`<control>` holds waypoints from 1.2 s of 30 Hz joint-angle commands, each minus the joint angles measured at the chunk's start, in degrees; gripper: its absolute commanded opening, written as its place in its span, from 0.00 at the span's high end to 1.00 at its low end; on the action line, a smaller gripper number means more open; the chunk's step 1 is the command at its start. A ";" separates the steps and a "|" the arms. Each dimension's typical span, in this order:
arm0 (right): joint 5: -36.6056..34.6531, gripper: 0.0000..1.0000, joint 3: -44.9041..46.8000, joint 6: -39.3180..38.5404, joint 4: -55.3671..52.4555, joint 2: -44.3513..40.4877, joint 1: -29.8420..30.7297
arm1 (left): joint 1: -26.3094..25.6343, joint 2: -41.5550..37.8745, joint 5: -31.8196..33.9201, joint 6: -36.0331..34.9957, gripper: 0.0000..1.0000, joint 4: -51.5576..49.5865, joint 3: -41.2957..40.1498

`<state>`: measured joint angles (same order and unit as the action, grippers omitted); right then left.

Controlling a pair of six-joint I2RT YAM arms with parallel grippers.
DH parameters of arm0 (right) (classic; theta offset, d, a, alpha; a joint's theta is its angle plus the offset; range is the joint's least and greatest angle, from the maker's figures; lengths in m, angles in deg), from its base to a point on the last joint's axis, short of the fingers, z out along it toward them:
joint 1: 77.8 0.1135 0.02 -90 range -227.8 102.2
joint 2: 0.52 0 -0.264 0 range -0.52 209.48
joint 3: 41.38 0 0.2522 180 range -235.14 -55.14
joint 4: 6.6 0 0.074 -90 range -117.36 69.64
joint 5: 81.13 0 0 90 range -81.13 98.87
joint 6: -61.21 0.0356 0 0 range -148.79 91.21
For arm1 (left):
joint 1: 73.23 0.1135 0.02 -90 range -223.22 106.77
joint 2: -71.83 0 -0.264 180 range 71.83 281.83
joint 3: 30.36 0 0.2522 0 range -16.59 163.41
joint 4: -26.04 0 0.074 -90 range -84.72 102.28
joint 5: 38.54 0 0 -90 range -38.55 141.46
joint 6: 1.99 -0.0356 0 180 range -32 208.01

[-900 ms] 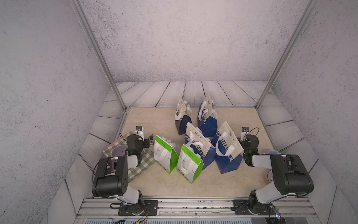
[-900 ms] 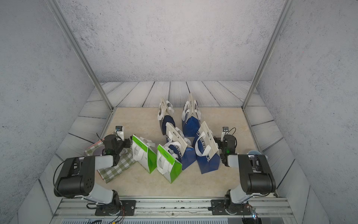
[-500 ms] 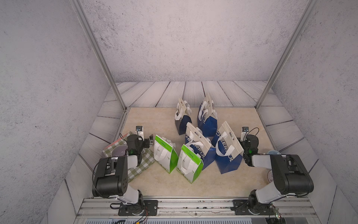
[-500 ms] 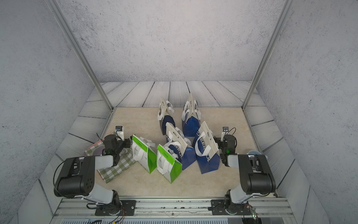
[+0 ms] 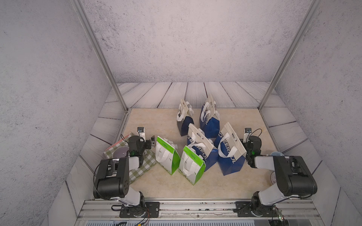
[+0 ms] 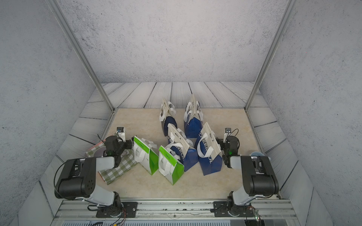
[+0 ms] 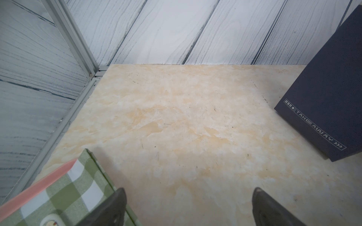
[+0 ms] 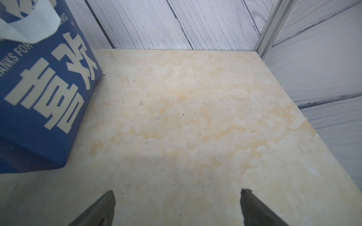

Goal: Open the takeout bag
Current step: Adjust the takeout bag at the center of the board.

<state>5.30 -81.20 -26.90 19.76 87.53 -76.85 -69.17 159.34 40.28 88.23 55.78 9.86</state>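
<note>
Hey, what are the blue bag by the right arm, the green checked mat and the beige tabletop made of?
The blue takeout bag with white lettering looks like matte non-woven fabric: finely grainy face, soft flat white handle. The green-and-white checked mat with a pink edge is matte cloth or printed sheet; I cannot tell which. The beige marble-patterned tabletop is smooth, faintly scuffed, probably printed laminate.

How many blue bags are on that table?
4: a dark bag and a brighter bag at the back, a middle bag and a right-hand bag nearer the front. Others may be hidden.
</note>
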 commanded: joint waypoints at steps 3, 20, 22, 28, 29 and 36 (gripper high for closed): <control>-0.73 0.01 -0.57 0.13 0.69 -0.17 0.19 | -0.12 0.28 0.15 -0.31 0.00 0.26 -0.09; -4.08 0.01 -5.58 5.65 -21.51 -26.08 0.28 | -2.48 -22.59 11.98 8.49 0.00 -15.51 0.35; -3.62 0.01 -6.24 7.03 -24.20 -30.25 0.34 | -2.55 -24.96 12.83 13.84 0.00 -15.86 0.26; 3.72 0.01 -12.75 10.80 -29.27 -40.27 0.34 | -2.40 -31.20 10.54 33.14 0.00 -16.78 3.33; 3.63 0.01 -13.68 12.26 -29.46 -41.43 0.31 | -2.32 -32.40 10.85 36.10 0.00 -19.25 4.49; 21.13 0.04 -27.68 20.73 -39.09 -40.75 0.28 | -1.69 -38.07 -5.60 37.09 0.00 -42.80 23.45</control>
<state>15.90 -104.39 -11.23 -13.18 45.30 -76.74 -71.09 122.70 43.79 124.58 24.83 25.45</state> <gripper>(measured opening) 0.972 0.998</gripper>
